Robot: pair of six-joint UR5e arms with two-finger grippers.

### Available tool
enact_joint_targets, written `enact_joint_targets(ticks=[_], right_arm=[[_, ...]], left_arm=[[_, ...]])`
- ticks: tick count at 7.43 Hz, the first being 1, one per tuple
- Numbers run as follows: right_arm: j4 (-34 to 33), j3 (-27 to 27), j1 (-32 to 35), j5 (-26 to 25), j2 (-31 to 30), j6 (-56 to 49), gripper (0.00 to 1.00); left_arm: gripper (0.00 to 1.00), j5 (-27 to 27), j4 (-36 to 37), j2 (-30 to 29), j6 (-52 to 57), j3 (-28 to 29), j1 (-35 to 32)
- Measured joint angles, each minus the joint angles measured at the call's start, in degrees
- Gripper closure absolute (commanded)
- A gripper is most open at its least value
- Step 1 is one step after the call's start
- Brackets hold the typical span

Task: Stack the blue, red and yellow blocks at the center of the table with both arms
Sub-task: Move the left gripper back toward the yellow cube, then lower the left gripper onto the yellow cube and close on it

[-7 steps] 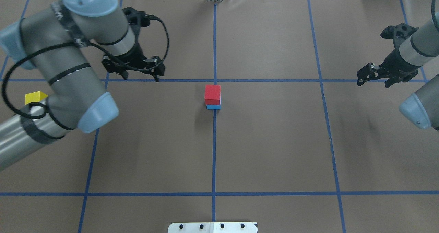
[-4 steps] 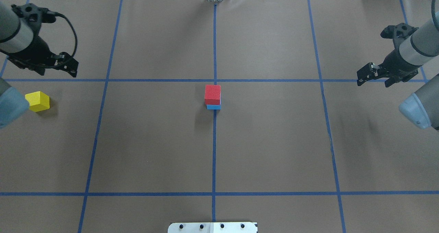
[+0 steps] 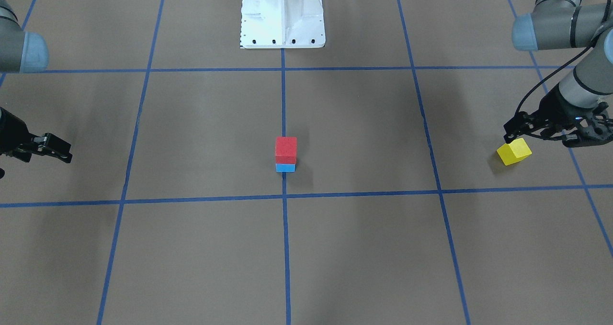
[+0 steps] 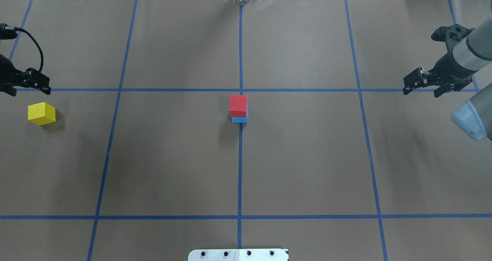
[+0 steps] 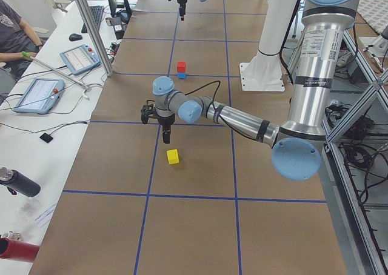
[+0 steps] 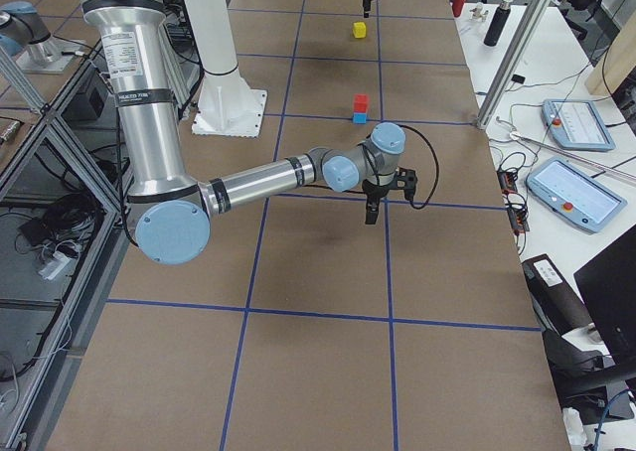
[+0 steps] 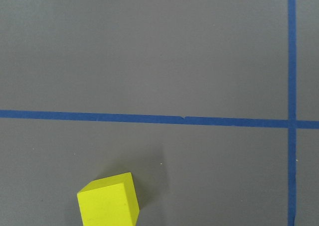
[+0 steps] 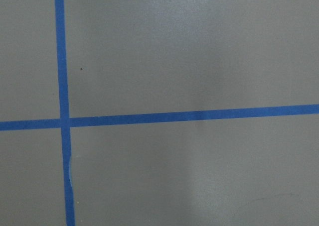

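On the taped brown table (image 4: 173, 157), the red block (image 4: 238, 105) is stacked on the blue block (image 4: 239, 120) at centre, while the yellow block (image 4: 41, 113), lying far left just beside the spread left gripper (image 3: 539, 140) (right gripper (image 4: 421, 91) likewise spread), could be knocked aside if that gripper is lowered misaligned.

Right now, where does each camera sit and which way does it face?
Front-facing: across the table, facing the robot; pedestal at top, left gripper at right.
Overhead: behind the robot, looking forward and down; right gripper at right.
Exterior left: table's end; left arm near.
Exterior right: other end; right arm near.
Left wrist: down on yellow block; no fingers show.
Right wrist: down on table and tape only.
Shared: front-facing and overhead show red block on blue block.
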Motion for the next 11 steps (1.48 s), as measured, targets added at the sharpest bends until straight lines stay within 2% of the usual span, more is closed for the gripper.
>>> enact_joint_targets(ticks=[5, 9, 10, 11], right_arm=[[0.1, -0.3, 0.2, 1.6, 0.1, 0.5, 0.01], [0.1, -0.5, 0.2, 1.6, 0.2, 0.4, 0.01], [0.1, -0.5, 0.2, 1.6, 0.2, 0.4, 0.01], [0.1, -0.5, 0.2, 1.6, 0.2, 0.5, 0.01]], left_arm=[[0.01, -0.1, -15.2, 0.5, -9.4, 11.9, 0.4], [0.03, -0.1, -16.7, 0.1, -12.8, 13.6, 4.3], [0.14, 0.0, -16.7, 0.2, -12.8, 13.7, 4.8], [0.44, 0.0, -16.7, 0.5, -12.7, 13.8, 5.0]])
